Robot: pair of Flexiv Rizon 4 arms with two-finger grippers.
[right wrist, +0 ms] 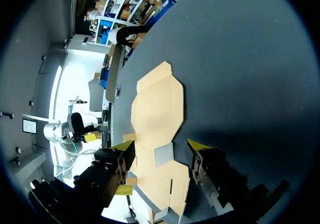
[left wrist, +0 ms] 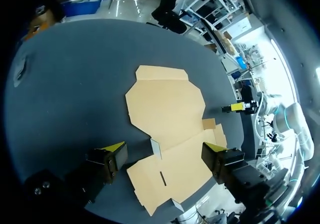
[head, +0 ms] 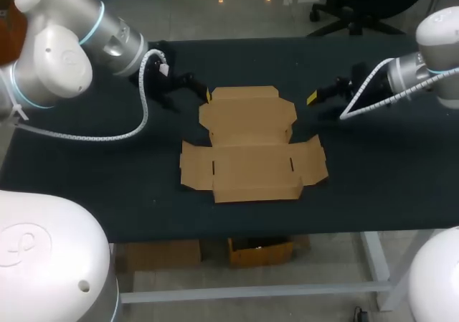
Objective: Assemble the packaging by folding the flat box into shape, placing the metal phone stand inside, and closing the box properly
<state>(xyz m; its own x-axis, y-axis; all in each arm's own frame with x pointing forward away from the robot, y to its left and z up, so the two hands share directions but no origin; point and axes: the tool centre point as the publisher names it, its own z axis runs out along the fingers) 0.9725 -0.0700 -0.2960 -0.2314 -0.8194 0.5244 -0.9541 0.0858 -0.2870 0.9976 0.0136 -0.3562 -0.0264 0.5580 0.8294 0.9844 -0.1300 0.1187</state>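
A flat, unfolded brown cardboard box point(head: 251, 144) lies in the middle of the dark table, flaps spread out. My left gripper point(head: 190, 91) hovers by the box's far left corner, open, nothing between its fingers. In the left wrist view the box point(left wrist: 167, 109) lies ahead of and under the wide-open left gripper point(left wrist: 164, 153). My right gripper point(head: 324, 92) hangs just off the box's far right corner, apart from it. In the right wrist view its fingers point(right wrist: 197, 146) stand apart above a side flap of the box point(right wrist: 157, 102), gripping nothing. The metal phone stand shows near the table's left edge in the left wrist view.
The dark table top point(head: 380, 178) surrounds the box on all sides. Its front edge point(head: 287, 230) runs a short way below the box's near flaps. Each wrist view shows my other arm's gripper point(left wrist: 235, 107) across the box.
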